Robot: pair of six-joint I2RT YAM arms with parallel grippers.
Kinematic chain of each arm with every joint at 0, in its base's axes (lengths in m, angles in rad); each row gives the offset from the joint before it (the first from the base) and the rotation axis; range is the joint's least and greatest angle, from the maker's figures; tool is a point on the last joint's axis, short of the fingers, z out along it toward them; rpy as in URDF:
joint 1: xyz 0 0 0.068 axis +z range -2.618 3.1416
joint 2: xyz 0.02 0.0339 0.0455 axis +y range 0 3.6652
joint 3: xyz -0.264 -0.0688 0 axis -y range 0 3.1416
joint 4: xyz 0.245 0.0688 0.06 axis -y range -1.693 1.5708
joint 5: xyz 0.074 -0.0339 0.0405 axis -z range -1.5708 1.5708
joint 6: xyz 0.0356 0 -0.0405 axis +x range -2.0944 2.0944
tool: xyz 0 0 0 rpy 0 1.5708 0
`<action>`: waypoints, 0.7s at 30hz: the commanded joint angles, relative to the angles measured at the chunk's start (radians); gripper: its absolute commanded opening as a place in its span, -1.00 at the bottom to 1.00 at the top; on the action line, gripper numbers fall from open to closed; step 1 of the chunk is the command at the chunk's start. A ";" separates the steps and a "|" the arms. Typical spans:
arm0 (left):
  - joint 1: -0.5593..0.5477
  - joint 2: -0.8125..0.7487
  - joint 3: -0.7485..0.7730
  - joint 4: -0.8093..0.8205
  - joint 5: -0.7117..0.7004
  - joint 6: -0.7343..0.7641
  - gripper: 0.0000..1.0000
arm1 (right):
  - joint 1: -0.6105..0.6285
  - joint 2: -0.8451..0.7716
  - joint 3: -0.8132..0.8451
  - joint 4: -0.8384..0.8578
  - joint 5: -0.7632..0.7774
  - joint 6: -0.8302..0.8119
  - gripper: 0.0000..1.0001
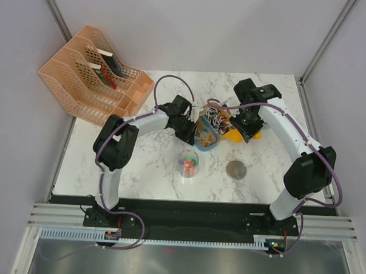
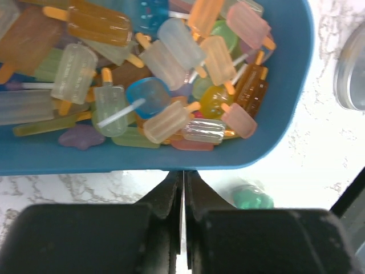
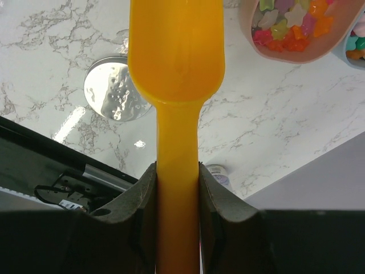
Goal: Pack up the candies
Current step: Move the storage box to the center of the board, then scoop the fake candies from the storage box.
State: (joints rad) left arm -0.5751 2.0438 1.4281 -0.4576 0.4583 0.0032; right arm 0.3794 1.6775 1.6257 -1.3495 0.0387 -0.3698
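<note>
Left wrist: candies just beyond hand

The white marbled table is carrying a peach file organiser, standing at its far-left corner. A clear jar of candies and a round silver lid are sitting apart near the front. A blue tray is lying just beyond the jar, and a green candy is lying inside that jar.
</note>
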 commanded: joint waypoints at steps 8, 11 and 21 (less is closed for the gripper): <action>-0.005 -0.152 -0.056 -0.084 0.000 0.061 -0.09 | -0.013 0.051 0.075 0.029 0.075 0.008 -1.00; 0.000 -0.200 -0.093 -0.084 -0.010 0.067 -0.07 | -0.016 0.089 0.097 0.030 0.089 0.005 -1.00; 0.050 -0.221 -0.116 -0.050 -0.017 0.041 -0.06 | -0.007 0.260 0.220 -0.017 0.151 -0.026 -1.00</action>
State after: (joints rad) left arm -0.5507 1.8614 1.3258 -0.5404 0.4473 0.0303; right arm 0.3676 1.8992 1.7752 -1.3350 0.1390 -0.3820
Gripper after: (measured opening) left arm 0.468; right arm 0.345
